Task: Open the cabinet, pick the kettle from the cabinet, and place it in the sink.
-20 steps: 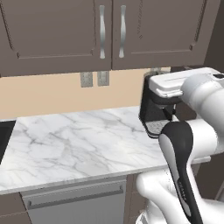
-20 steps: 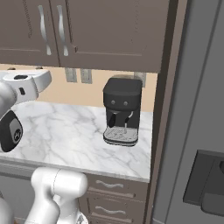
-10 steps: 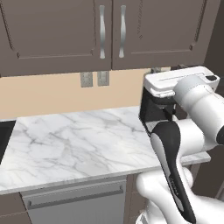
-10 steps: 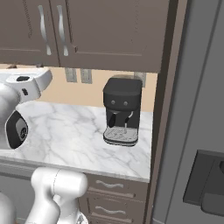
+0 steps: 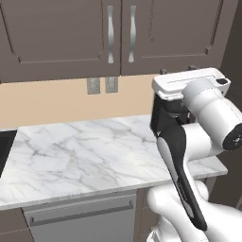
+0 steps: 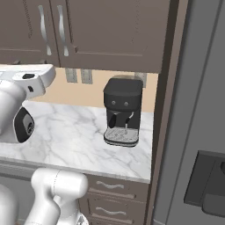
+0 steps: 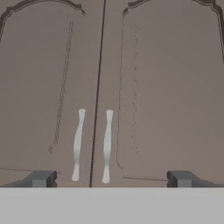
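**Above the marble counter: cabinet doors shut, fingers wide apart**

Above the white grey-veined marble counter (image 5: 85, 151), a wide dark brown wall cabinet (image 5: 71, 38) with framed panel doors, both doors closed. At the seam between the doors, two long curved silver handles (image 5: 121, 34) side by side, upright. Seen again in the hand view: same two doors, seam running down the middle, left handle (image 7: 78, 145) and right handle (image 7: 107, 146) just either side of it, low in that picture. Below them, two dark grey fingers (image 7: 41, 178) spread far apart, one at each lower corner, nothing between them, gripper (image 7: 111, 179) facing the doors and well clear of the handles.

On the beige wall under the cabinet, two grey wall outlets (image 5: 102, 85). At the right end of the counter, a black boxy coffee machine (image 6: 123, 112) with a ribbed drip tray, standing against the wall. At the far left edge of the left base view, a black strip of the recessed sink (image 5: 5, 149). Beneath the counter, a grey front with a horizontal bar handle (image 5: 80, 215). Kettle hidden, cannot tell where behind the closed doors.
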